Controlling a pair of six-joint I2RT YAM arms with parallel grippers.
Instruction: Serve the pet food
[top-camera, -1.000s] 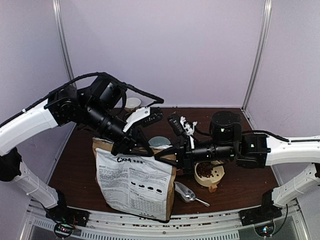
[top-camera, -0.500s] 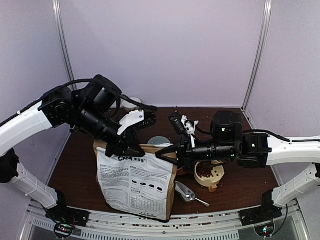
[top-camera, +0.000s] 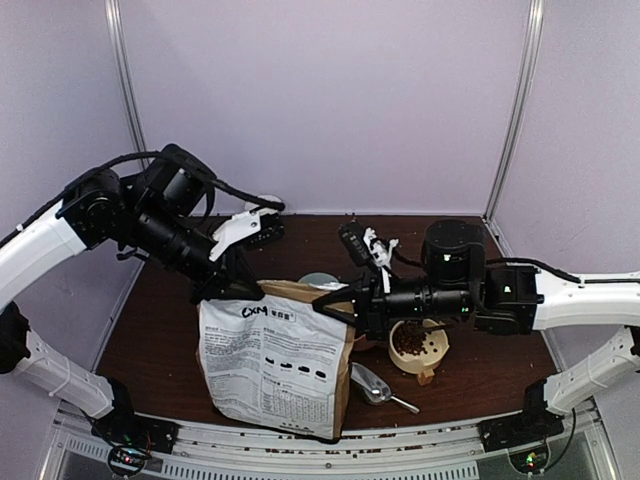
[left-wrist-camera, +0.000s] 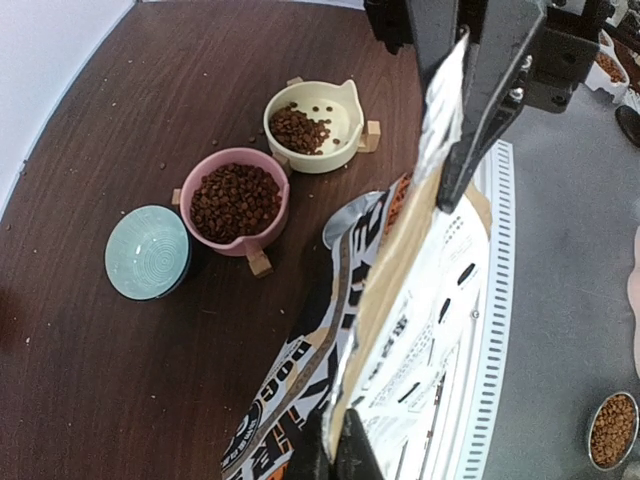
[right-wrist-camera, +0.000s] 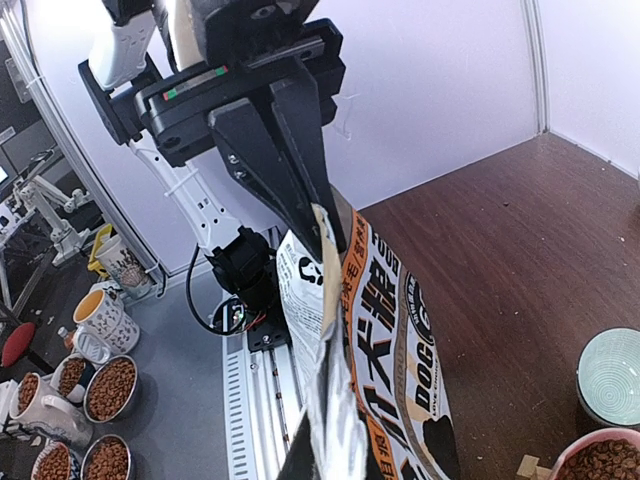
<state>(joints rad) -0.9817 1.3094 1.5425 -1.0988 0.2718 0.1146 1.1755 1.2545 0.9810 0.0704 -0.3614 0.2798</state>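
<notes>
Top: dragged left gripper (top-camera: 228, 290) toward upper left, stretching bag (top-camera: 275, 365) mouth taut against right gripper (top-camera: 335, 308).

Left wrist: clamping bag rim at both ends. Pet food (left-wrist-camera: 235, 200) in pink bowl (left-wrist-camera: 240, 242) and cream bowl (left-wrist-camera: 345, 110), centre-left. Teal bowl (left-wrist-camera: 147, 252) bare.

Right wrist: same two pinches. Looks like closing up, not pouring.

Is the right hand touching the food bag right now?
Touching. The left wrist view shows the right hand shut on the bag at its upper edge, paper pinched between its fingers.
</notes>
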